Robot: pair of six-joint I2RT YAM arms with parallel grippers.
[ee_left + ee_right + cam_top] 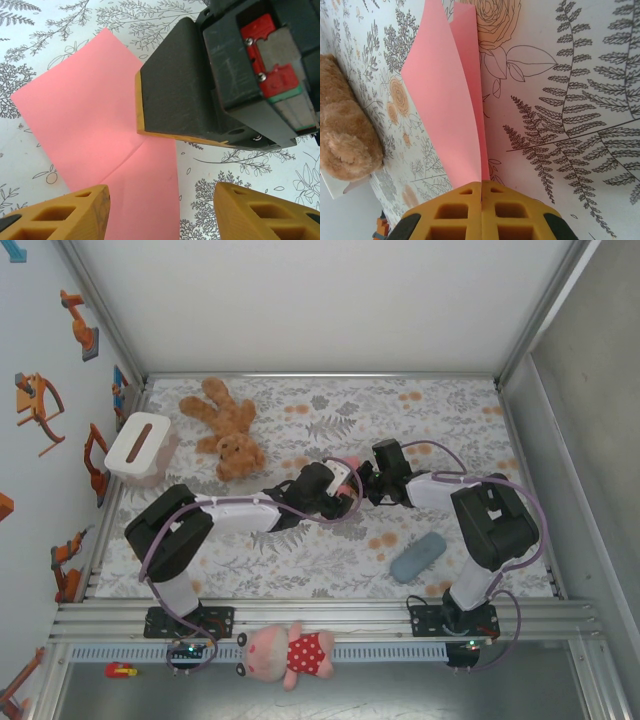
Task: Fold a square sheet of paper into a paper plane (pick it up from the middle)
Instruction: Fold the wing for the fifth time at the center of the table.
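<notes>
The square sheet of paper (90, 115) is salmon-pink, folded over into two layers with a diagonal crease, and hangs above the floral table; it has no paper plane shape. My right gripper (481, 184) is shut on the sheet's edge (445, 100), and the two layers fan away from the jaws. In the left wrist view that right gripper (142, 107) comes in from the upper right, its black finger (175, 85) lying over the paper. My left gripper (160, 217) stands open just below, its yellow fingers (65, 215) either side of the sheet's lower strip without touching it. Both grippers meet at mid-table (352, 485).
A brown teddy bear (225, 430) lies at the back left, beside a white slotted box (140, 445). A grey-blue pouch (418, 557) rests at the front right. A pink plush toy (290, 652) sits below the front rail. Metal frame rails (320, 375) edge the table.
</notes>
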